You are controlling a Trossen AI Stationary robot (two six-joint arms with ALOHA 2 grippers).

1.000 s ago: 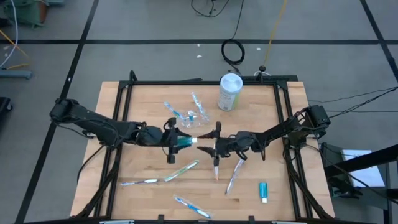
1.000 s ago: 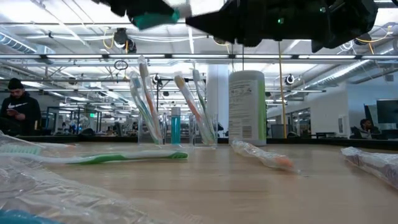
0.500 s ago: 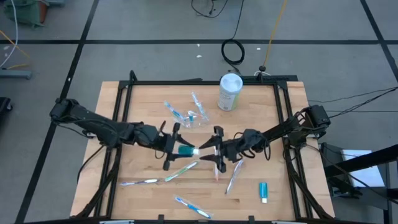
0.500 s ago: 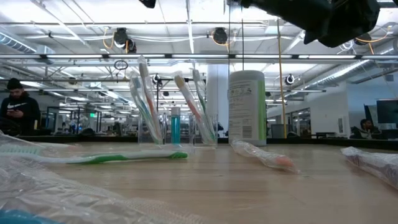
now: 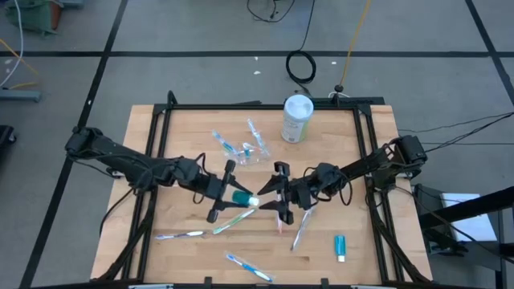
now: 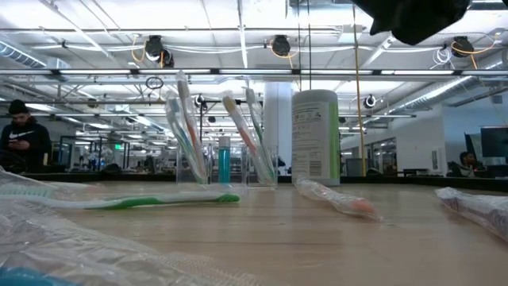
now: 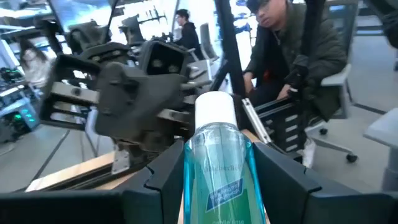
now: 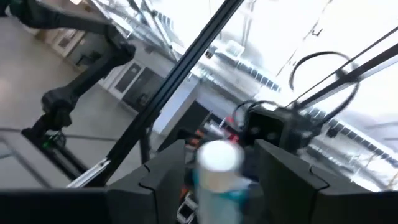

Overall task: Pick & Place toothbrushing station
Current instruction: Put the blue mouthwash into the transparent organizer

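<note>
Midair, both grippers (image 5: 238, 195) (image 5: 267, 193) tip-to-tip.

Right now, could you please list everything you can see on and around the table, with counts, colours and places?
mouthwash bottle: one, blue with white cap, held above the table's middle between the two grippers.
second mouthwash bottle: one, blue, lying near the table's front right.
clear cups: two, rear middle, holding toothbrushes.
loose toothbrushes: several, pastel handles, scattered over the front half.
canister: one, white and green, upright at the rear.
table: one, light wood, black frame.
people: several, some in dark jackets, some seated beyond the table.
left gripper: shut on the mouthwash bottle.
right gripper: open, jaws either side of the bottle's cap.
</note>
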